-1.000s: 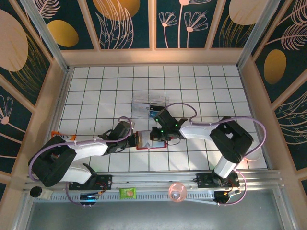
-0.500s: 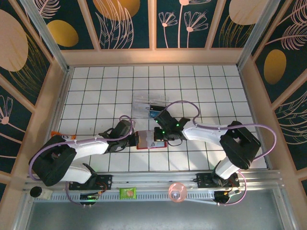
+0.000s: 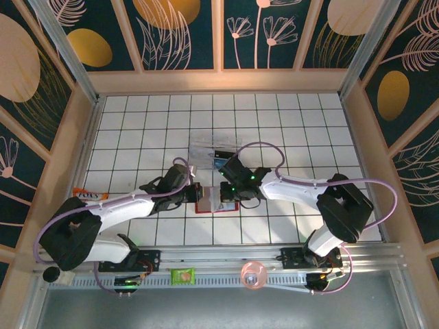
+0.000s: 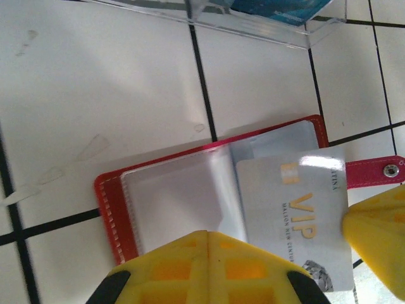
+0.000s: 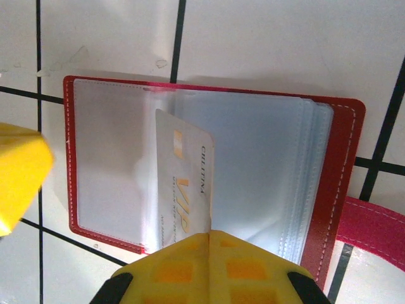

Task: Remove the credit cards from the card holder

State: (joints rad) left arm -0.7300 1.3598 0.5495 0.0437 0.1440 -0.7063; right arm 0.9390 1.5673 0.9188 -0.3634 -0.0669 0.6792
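The card holder lies open on the bench between both arms: red covers and floppy, cloudy sleeves, likely light enough to slide. The left end effector, closed, hovers above its left side. The right end effector, closed, pinches the stiff, slick credit card, best gripped at its free end
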